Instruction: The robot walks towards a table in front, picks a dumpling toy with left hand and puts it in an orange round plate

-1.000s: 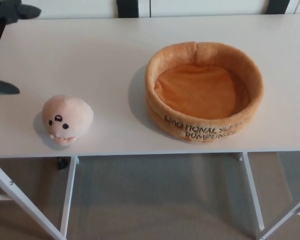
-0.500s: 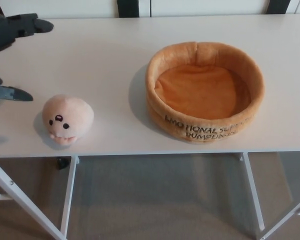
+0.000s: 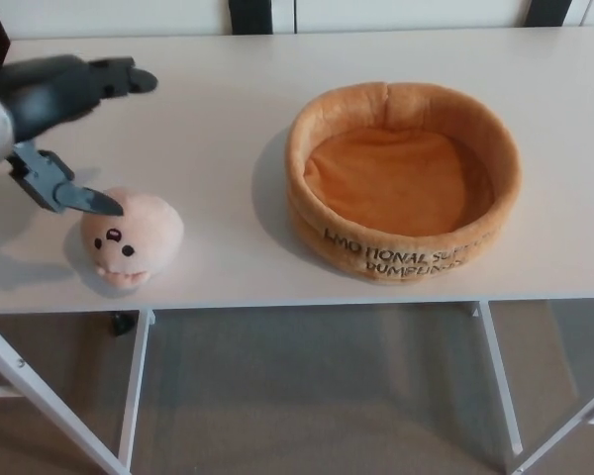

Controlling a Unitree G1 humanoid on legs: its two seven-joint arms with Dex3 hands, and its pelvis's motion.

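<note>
we hold the left hand spread above the dumpling, ungrasped; the plate is empty.

Dumpling toy: pale peach, black dot eyes, dark red mark. Plate: orange plush, dark embroidered lettering on wall. Counter: white. Left hand: dark grey-black.

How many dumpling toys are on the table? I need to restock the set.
1. The dumpling toy sits near the table's front left edge, under the open left hand. The orange plate to its right is empty.
</note>
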